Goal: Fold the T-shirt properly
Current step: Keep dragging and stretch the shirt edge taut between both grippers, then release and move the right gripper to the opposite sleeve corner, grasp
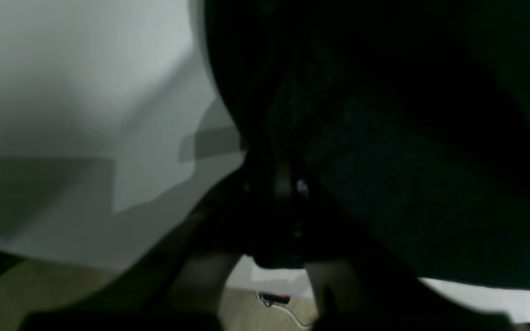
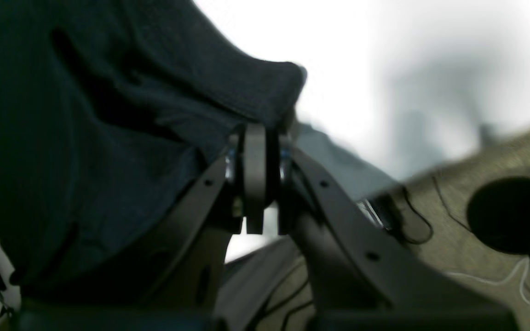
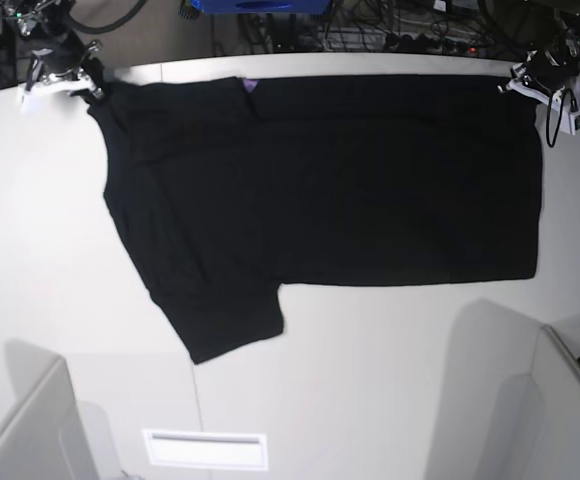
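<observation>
T-shirt (image 3: 320,190) lies long axis left-right — right tool (image 2: 256,138) clamped on T-shirt; left tool (image 1: 288,184) clamped on it too.

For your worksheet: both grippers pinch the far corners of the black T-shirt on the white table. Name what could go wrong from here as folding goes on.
1. The right gripper pinches only a thin edge of the T-shirt, so the cloth may slip free under tension.
2. One sleeve lies spread toward the near side; it could drag or bunch and spoil the fold.
3. Both held corners sit by the far edge of the table, where the left gripper might pull cloth over it.
</observation>
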